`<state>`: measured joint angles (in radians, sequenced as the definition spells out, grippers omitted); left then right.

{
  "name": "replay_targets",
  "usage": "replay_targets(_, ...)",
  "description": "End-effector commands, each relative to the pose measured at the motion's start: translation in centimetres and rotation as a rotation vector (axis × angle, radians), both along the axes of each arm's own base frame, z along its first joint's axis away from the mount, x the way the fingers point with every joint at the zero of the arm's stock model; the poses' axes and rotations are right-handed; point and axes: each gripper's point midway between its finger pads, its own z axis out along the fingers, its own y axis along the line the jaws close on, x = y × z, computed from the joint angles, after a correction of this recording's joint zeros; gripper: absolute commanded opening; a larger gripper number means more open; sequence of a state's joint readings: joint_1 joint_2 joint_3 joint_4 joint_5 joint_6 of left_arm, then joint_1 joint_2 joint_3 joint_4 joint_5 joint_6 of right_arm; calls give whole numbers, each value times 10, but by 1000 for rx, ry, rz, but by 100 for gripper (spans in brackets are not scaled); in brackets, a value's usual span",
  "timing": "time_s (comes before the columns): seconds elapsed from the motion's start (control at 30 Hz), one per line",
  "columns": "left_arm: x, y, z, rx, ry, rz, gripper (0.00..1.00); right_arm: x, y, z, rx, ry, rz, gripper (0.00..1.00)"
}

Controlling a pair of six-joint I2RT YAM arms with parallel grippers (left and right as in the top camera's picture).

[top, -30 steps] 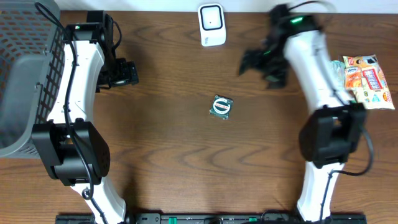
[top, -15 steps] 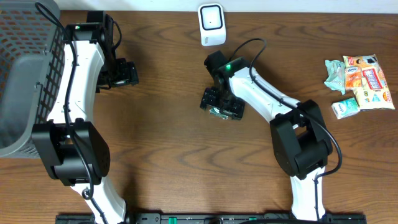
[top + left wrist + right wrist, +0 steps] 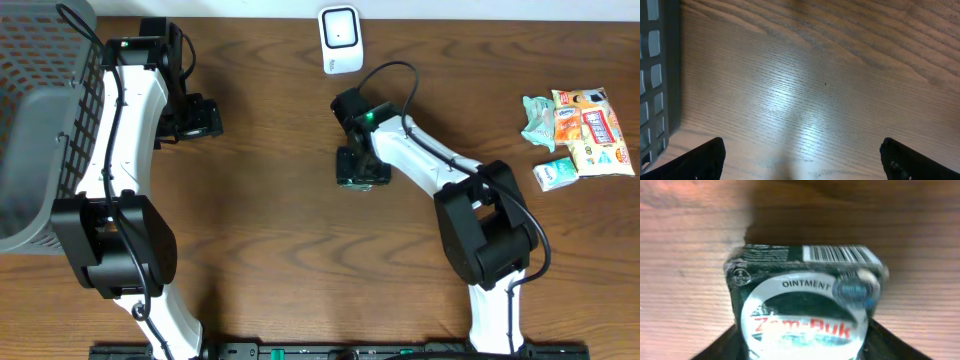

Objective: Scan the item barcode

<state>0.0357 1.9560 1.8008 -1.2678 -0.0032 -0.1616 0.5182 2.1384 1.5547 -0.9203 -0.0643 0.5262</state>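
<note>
Since one arm suffices for scanning, my left fingers (image 3: 205,118) hang spread near the basket (image 3: 30,100), out of the way. Mid-frame, my right fingers (image 3: 360,168) straddle the ointment box (image 3: 805,295) on the worktop (image 3: 260,230); whether they pinch it I cannot tell. Bare wood leads up to the scanner (image 3: 340,40); snack packets (image 3: 585,130) lie far right.

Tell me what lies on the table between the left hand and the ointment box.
Nothing: in the overhead view, the table between the left hand and the ointment box is bare wood.
</note>
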Motion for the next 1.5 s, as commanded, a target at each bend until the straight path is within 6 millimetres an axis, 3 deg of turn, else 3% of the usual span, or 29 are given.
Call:
replay_targets(0.0,-3,2,-5,7,20,15,98,20,-10,18,-2,-45,83,40)
replay_targets(0.2,-3,2,-5,7,20,15,98,36,-19,56,-26,-91,435,45)
replay_targets(0.27,-3,2,-5,7,20,15,98,38,-26,63,-53,-94,504,52)
replay_targets(0.3,-3,2,-5,7,20,15,98,38,-36,66,-90,-85,557,63)
replay_targets(0.47,-3,2,-5,7,20,15,98,41,-60,67,-184,-70,545,78)
replay_targets(0.53,-3,2,-5,7,20,15,98,42,-59,67,-171,-71,429,98)
replay_targets(0.57,-3,2,-5,7,20,15,98,41,-56,66,-147,-66,386,99)
replay_targets(0.7,-4,2,-5,7,20,15,98,30,-34,66,-3,-8,122,99)
replay_targets(0.8,-3,2,-5,7,20,15,98,19,-24,59,29,65,-263,99)
replay_targets(0.93,-3,2,-5,7,20,15,98,19,-27,38,-31,30,-444,99)
replay_targets(1.1,-4,2,-5,7,20,15,98,22,-25,13,-9,-4,-461,99)
replay_targets(1.23,-3,2,-5,7,20,15,98,19,-27,-1,-6,-11,-428,81)
replay_targets(1.4,-3,2,-5,7,20,15,98,21,-23,0,10,-23,-227,75)
replay_targets(1.47,-3,2,-5,7,20,15,98,21,-22,9,50,1,-122,72)
